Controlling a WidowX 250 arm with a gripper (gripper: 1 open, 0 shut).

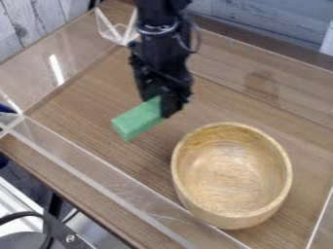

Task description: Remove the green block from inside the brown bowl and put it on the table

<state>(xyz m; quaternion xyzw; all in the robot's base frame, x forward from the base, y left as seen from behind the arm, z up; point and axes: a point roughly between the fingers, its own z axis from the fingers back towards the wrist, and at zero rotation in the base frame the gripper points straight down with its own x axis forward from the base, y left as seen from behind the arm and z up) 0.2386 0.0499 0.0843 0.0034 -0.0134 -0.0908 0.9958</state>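
My gripper (159, 104) is shut on the upper end of the green block (134, 124), which hangs tilted down to the left, low over the table (92, 92). I cannot tell whether the block's lower end touches the wood. The brown bowl (232, 197) stands to the right and nearer the camera, apart from the block. Its inside is bare wood grain with nothing in it. The dark arm rises from the gripper to the top edge of the view.
Low clear acrylic walls (78, 160) run along the table's edges. A small clear angled stand (117, 27) sits at the back left. Black cables (39, 233) lie off the table at the bottom left.
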